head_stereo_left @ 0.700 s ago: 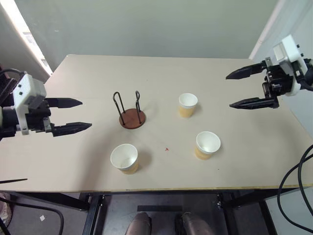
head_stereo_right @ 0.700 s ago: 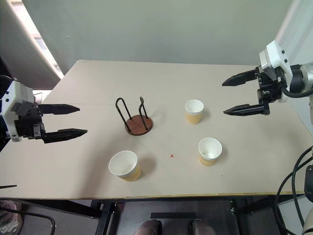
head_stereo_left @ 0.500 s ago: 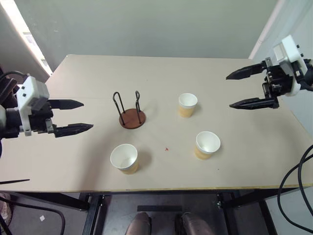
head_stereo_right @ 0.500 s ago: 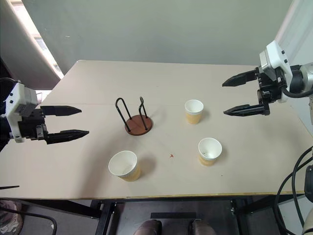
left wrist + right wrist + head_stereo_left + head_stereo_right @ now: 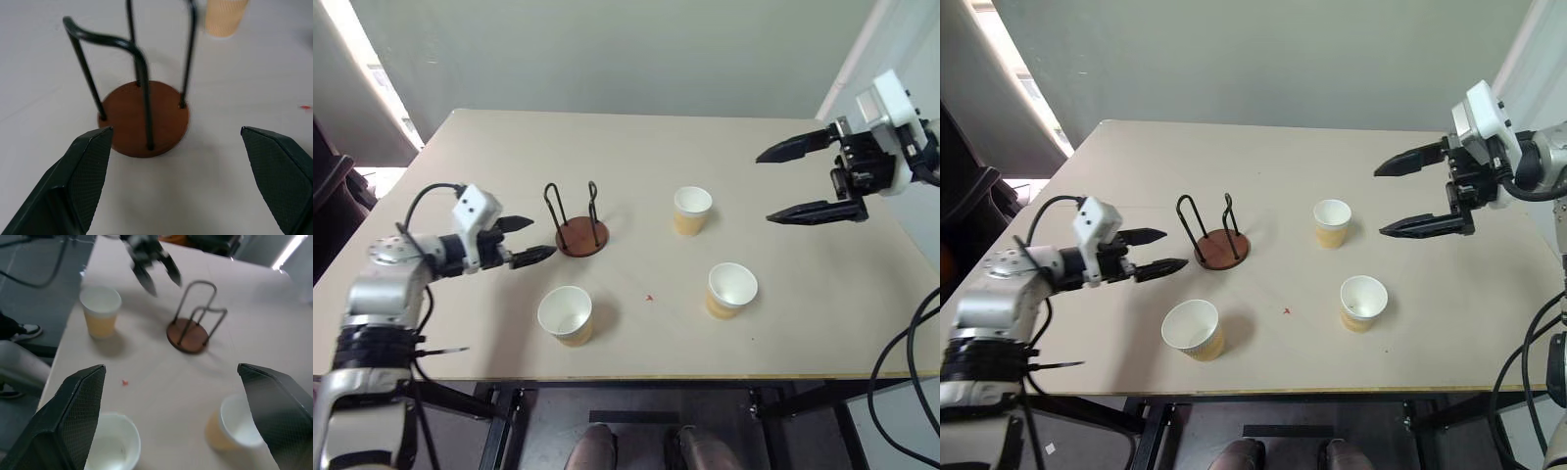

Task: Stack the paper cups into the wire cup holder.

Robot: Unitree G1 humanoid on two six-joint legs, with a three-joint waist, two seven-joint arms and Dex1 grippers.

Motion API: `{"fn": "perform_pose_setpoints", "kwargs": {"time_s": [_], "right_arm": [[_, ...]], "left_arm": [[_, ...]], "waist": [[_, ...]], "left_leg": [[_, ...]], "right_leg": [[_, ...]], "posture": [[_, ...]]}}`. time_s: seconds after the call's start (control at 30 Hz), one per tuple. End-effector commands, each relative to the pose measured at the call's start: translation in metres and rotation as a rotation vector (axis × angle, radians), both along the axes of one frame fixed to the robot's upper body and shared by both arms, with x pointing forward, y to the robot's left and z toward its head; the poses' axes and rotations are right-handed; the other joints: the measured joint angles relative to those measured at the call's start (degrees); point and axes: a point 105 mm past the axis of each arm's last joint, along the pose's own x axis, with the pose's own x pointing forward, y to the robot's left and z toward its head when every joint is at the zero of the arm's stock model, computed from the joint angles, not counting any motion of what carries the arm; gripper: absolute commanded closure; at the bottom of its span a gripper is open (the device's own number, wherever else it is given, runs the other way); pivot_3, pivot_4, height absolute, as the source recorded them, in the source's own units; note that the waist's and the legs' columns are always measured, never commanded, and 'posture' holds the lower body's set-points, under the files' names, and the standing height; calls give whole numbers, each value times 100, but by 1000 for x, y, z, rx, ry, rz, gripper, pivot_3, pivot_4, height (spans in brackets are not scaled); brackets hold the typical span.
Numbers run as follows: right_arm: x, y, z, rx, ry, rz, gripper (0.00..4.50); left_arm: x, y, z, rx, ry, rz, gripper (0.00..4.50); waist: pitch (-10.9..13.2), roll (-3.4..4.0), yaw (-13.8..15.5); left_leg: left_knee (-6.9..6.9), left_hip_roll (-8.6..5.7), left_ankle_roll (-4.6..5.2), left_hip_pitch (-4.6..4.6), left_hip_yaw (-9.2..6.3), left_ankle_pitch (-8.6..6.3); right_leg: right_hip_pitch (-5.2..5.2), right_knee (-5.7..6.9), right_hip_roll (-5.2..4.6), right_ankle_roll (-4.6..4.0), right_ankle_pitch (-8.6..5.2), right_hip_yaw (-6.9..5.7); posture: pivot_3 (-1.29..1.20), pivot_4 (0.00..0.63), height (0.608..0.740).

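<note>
Judging by their thin walls, the three small tapered paper cups with tan-orange ribbed sides and white rolled rims will be very light, easily crushed and apt to tip or skate on the smooth beige table (image 5: 636,147), so each wants a soft pinch across the ribbed wall a little under the rim, where the roll stiffens it. All three stand upright and apart, mouths up and white inside.

The left pincer (image 5: 532,240) hangs low over the table with its two black fingers spread wide and nothing between them; the wire cup holder (image 5: 578,225), a round reddish-brown wooden disc with two thin black wire loops standing upright, sits just ahead of its tips, still empty. The near-left cup (image 5: 565,315) stands near that pincer, off to the side of its tips toward the table's front edge.

The right pincer (image 5: 809,182) hovers higher, likewise wide open and empty. The far cup (image 5: 691,211) is the nearest to its fingertips, and the near-right cup (image 5: 730,290) lies below and toward the front edge. The holder looks stiff but light enough to slide if bumped.
</note>
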Motion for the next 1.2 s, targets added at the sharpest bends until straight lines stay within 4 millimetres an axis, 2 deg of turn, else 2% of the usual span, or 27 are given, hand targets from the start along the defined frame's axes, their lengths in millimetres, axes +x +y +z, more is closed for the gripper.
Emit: {"fn": "perform_pose_setpoints", "kwargs": {"time_s": [0.03, 0.2, 0.4, 0.5, 0.6, 0.77, 0.87, 1.1, 1.2], "right_arm": [[-4, 11, 16, 52, -87, -5, 0], [8, 29, 12, 99, -116, -37, 0], [10, 31, 3, 80, -113, -47, 0], [10, 30, 0, 75, -108, -52, 0], [9, 28, -2, 67, -105, -58, 0], [10, 26, -3, 65, -106, -66, 0], [12, 25, -4, 64, -107, -70, 0], [13, 25, -4, 61, -109, -70, 0], [14, 23, -4, 59, -112, -76, 0]], "left_arm": [[16, -2, 7, -23, -74, 54, 12], [29, -22, 2, -110, -79, 34, 12], [40, -32, 6, -159, -103, 48, 12], [43, -32, 10, -166, -116, 51, 583], [42, -31, 20, -182, -136, 43, 1652], [31, -28, 21, -176, -115, -6, 3388], [25, -35, 22, -188, -107, -47, 4468], [18, -65, 46, -254, -135, -131, 4468], [16, -79, 52, -231, -134, -139, 4468]], "waist": [[0, 0, 4], [0, 0, 3], [0, 0, 66], [0, 0, 65], [0, -1, 64], [0, -1, 63], [0, 0, 64], [0, -1, 82], [0, -1, 76]], "left_leg": [[3, 0, 1, -1, 0, 0], [29, -2, 6, -1, 2, 1], [48, -5, 12, -5, 1, 2], [61, -6, 13, -6, 4, 1], [63, -7, 14, -6, 5, 1], [64, -7, 15, -6, 7, 3], [66, -7, 15, -6, 7, 3], [72, -8, 19, -8, 6, 5], [73, -8, 19, -7, 9, 5]], "right_leg": [[2, -4, 0, 5, 3, 0], [14, -9, 0, 24, 14, 4], [19, -9, 0, 32, 19, 3], [22, -10, 0, 34, 20, 5], [25, -13, 0, 37, 22, 5], [25, -12, 1, 38, 22, 5], [25, -12, 1, 40, 23, 5], [30, -15, 1, 46, 27, 6], [31, -16, 1, 48, 28, 7]], "posture": [[0, 150, 740], [0, 150, 740], [0, 150, 740], [0, 150, 740], [0, 150, 740], [0, 150, 740], [0, 150, 740], [0, 150, 740], [0, 150, 740]]}}
